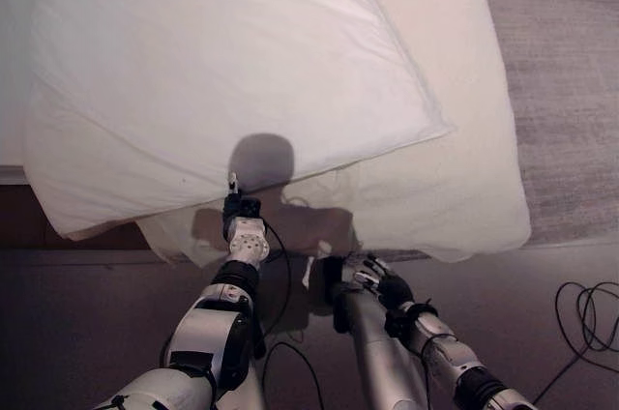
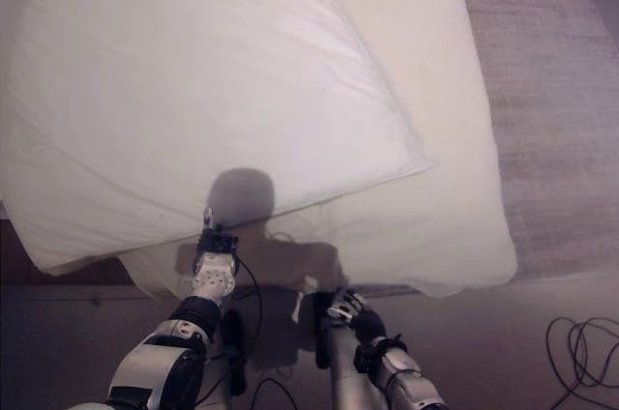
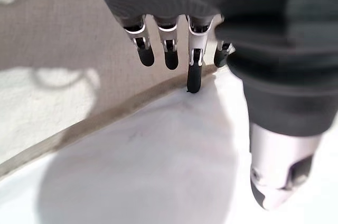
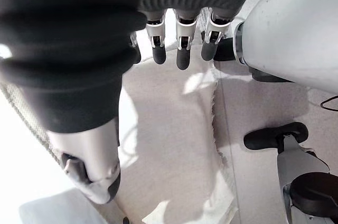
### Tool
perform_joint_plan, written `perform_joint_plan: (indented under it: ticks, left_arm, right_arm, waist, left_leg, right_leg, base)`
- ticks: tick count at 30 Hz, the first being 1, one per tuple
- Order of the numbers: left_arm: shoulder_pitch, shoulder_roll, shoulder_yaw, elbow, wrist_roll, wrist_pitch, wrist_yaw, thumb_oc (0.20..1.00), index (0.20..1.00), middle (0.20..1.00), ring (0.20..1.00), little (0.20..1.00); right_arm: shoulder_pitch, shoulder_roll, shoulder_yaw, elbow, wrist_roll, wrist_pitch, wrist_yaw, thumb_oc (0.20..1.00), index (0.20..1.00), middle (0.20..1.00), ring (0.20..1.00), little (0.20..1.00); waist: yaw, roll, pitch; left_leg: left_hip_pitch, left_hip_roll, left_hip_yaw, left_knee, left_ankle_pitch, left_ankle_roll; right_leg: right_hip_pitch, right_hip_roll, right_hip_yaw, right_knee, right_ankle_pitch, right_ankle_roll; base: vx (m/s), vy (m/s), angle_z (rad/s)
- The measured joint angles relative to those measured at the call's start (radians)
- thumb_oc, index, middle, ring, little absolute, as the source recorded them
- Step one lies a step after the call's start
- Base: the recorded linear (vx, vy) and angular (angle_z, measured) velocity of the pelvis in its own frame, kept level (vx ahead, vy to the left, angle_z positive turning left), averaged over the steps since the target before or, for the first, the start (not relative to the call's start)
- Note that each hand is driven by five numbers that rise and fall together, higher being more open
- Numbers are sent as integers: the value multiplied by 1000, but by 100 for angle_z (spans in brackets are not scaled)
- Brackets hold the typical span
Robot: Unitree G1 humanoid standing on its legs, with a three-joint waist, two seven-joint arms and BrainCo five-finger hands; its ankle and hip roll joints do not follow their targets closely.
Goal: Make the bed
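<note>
Bedding is seen from above in the eye views: a white pillow [image 1: 213, 72] lies slantwise across a cream mattress [image 1: 455, 178], its near edge lying mostly short of the mattress's near end, with grey carpet [image 1: 561, 62] to the right. The left hand [image 1: 235, 205] is placed at the pillow's near edge, though its fingers cannot be made out from above. They are shown in the left wrist view: fingers [image 3: 194, 73] straight and relaxed, one dark tip touching the pillow's seam, nothing gripped. The right hand [image 1: 366, 275] is held low beside the mattress's end. In its wrist view, loose, uncurled fingers [image 4: 182, 55] hang over cream fabric [image 4: 174, 145], holding nothing.
</note>
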Motion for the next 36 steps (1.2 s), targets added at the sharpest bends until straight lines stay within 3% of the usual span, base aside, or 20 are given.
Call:
perform_joint_plan:
  ticks: [10, 18, 32, 34, 35, 36]
  left_arm:
    - [-26, 61, 17, -9, 0, -14, 10, 1000, 1000, 1000, 1000, 1000]
    - [-130, 172, 39, 87, 2, 41, -8, 1000, 1000, 1000, 1000, 1000]
    - [-198, 216, 13, 137, 6, 66, -62, 1000, 1000, 1000, 1000, 1000]
    - [-198, 217, 9, 140, 12, 66, -64, 438, 438, 438, 438, 438]
    - [-198, 217, 9, 140, 12, 66, -64, 200, 200, 200, 200, 200]
    - [-199, 217, 9, 140, 12, 66, -65, 200, 200, 200, 200, 200]
  right_arm:
    - [0, -34, 4, -17, 0, -2, 0, 1000, 1000, 1000, 1000, 1000]
    - [-3, -58, 30, -33, 0, -2, 7, 1000, 1000, 1000, 1000, 1000]
    - [-2, -67, 34, -35, 0, -2, 16, 1000, 1000, 1000, 1000, 1000]
    - [-1, -67, 33, -35, 0, -2, 16, 1000, 1000, 1000, 1000, 1000]
    - [-1, -67, 33, -36, 0, -2, 16, 1000, 1000, 1000, 1000, 1000]
    - [-1, -67, 33, -36, 0, -2, 16, 1000, 1000, 1000, 1000, 1000]
  waist:
    - [-4, -2, 15]
    - [-25, -3, 16]
    - [-29, -34, 30]
    - [-29, -37, 31]
    - [-29, -37, 31]
    - [-29, -37, 31]
  left_leg:
    - [0, 0, 0, -1, 0, 0]
    - [-49, 5, -9, 21, 0, -2]
    - [-124, 11, -23, 68, -2, 0]
    - [-126, 11, -24, 70, -2, 0]
    - [-126, 11, -24, 70, -2, 0]
    - [-127, 10, -25, 71, -2, 0]
  right_leg:
    - [-1, 0, 0, 1, 0, 0]
    - [-41, 3, -5, 9, 1, -1]
    - [-91, 5, -17, 12, 11, -5]
    - [-91, 5, -17, 11, 11, -5]
    - [-91, 5, -17, 11, 12, -5]
    - [-91, 5, -17, 11, 12, -4]
  base:
    - [0, 0, 0]
    - [-1, 3, 1]
    - [-2, 6, 1]
    - [0, 0, 0]
    - [0, 0, 0]
    - [0, 0, 0]
